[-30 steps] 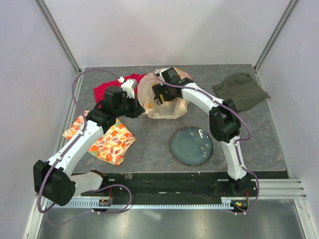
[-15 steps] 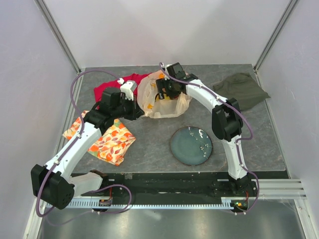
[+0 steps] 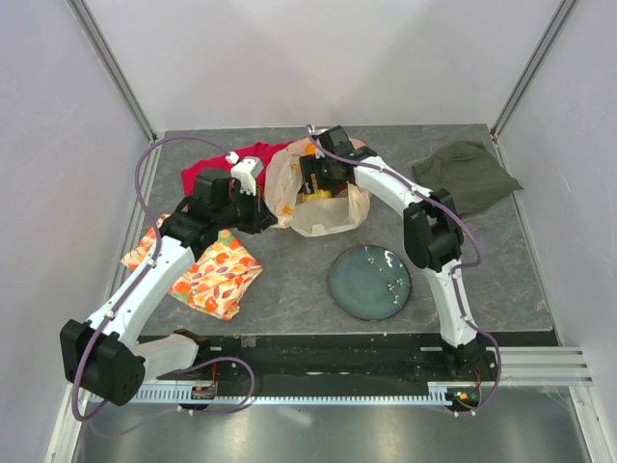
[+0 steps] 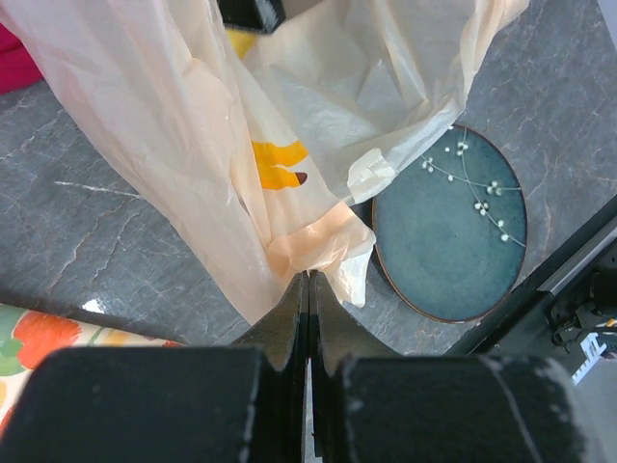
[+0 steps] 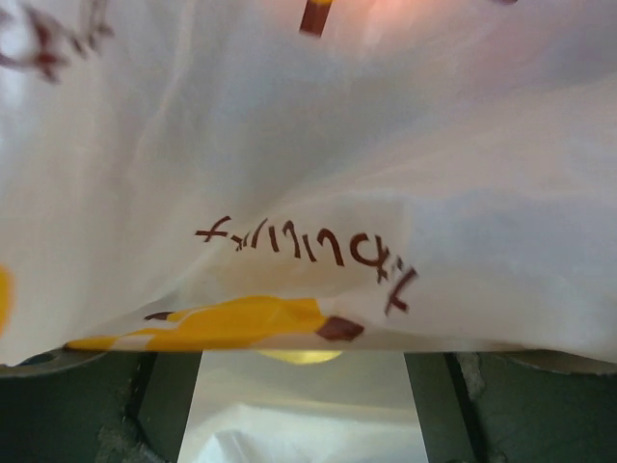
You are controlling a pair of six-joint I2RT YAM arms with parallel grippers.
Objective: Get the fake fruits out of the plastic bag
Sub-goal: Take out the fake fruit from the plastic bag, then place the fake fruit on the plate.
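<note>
The plastic bag (image 3: 333, 217) lies crumpled at the back middle of the table, its mouth held up. My left gripper (image 3: 268, 218) is shut on the bag's left edge, with the pinched film showing in the left wrist view (image 4: 308, 253). My right gripper (image 3: 313, 180) reaches into the bag's mouth. Its fingers (image 5: 145, 395) stand wide apart, and bag film (image 5: 308, 174) is draped over them. A yellow fruit (image 3: 316, 194) shows just under that gripper, and a sliver of it shows between the fingers (image 5: 299, 356). The other fruits are hidden.
A dark blue plate (image 3: 369, 282) lies in front of the bag and also shows in the left wrist view (image 4: 448, 231). A red cloth (image 3: 207, 172) is at the back left. An orange-flowered cloth (image 3: 217, 275) lies at the left. An olive cloth (image 3: 468, 174) is at the back right.
My right gripper has shifted slightly inside the bag's mouth and the bag has changed shape around it. A yellow fruit now shows under it. My left gripper has held the bag's edge nearly in place.
</note>
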